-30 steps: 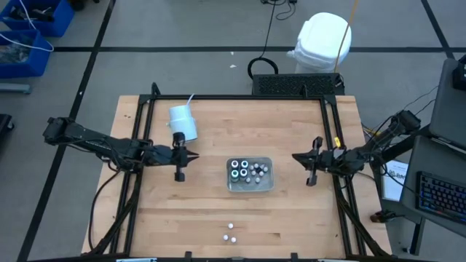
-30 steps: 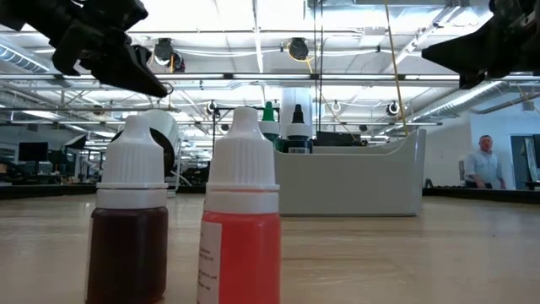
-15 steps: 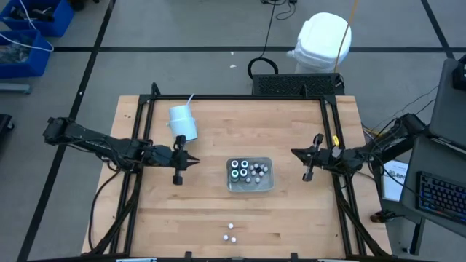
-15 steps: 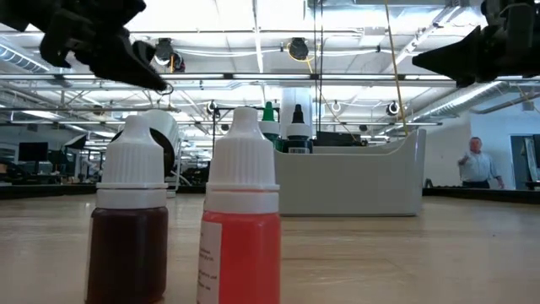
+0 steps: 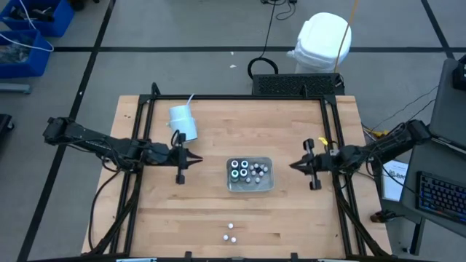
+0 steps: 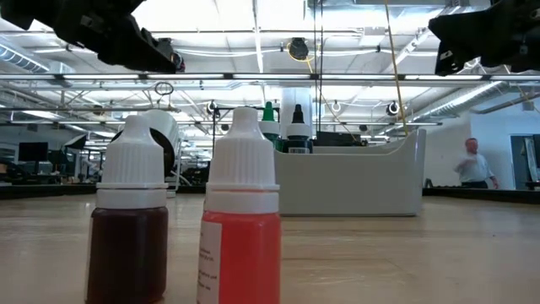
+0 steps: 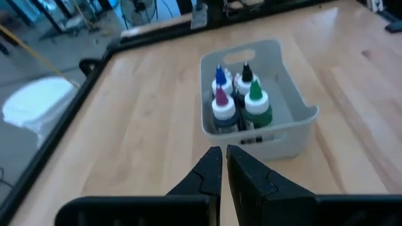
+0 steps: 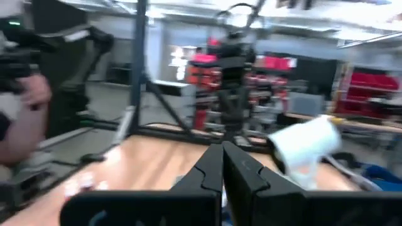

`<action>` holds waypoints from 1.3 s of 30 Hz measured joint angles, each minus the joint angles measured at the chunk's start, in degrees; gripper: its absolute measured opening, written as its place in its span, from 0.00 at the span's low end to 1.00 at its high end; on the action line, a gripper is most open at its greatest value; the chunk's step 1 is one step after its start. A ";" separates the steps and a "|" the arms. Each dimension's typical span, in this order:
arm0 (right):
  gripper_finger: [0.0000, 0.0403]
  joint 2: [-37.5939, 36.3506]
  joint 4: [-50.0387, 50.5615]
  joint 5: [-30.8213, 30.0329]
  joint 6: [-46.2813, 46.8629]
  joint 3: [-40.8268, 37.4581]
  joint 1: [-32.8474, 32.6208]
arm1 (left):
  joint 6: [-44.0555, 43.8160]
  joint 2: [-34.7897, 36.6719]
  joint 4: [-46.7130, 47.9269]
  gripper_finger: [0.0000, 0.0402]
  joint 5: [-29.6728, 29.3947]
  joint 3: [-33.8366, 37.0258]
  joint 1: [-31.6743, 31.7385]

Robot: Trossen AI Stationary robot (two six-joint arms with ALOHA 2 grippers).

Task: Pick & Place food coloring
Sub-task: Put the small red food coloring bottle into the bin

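Since a second ago your right gripper (image 5: 295,165) has swung toward the grey rectangular plastic tray (image 5: 250,188); your left gripper (image 5: 196,158) barely shifted. Low down, two white-capped food coloring bottles (image 6: 241,219) can be seen on the desk (image 6: 405,253). Wrist views: both jaws closed, seemingly empty.

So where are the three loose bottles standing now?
In the high view the three loose bottles stand close together near the table's front edge, below the tray, apart from both grippers.
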State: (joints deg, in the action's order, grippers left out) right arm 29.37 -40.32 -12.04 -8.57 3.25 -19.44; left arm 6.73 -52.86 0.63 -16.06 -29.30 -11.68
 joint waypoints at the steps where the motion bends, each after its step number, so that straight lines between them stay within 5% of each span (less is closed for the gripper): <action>1: 0.00 0.14 -0.14 0.33 0.12 0.00 -0.02 | -0.67 0.00 0.83 0.08 -0.04 0.00 0.00; 11: 0.00 1.66 -0.16 -0.20 0.77 0.00 -0.02 | -7.85 -0.02 11.97 0.08 -0.69 0.00 -0.09; 18: 0.00 1.85 -0.42 -12.51 -0.01 0.00 -0.02 | -5.13 -0.02 11.53 0.08 -3.47 0.00 -0.09; 23: 0.00 1.85 -0.62 -17.86 0.34 -0.02 -0.02 | -1.00 -2.40 11.36 0.08 -0.16 0.00 -3.65; 28: 0.00 2.17 -0.63 -18.00 0.90 -0.02 -0.02 | 5.02 -7.58 6.82 0.08 -3.50 0.00 -9.64; 39: 0.00 2.40 -0.63 -18.18 1.88 -0.02 -0.02 | 11.86 -16.19 2.09 0.08 0.00 -5.02 -15.38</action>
State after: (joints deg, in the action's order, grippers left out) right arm 31.77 -40.95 -30.22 -6.69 3.22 -19.46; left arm 18.59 -69.05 2.72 -16.05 -34.32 -27.06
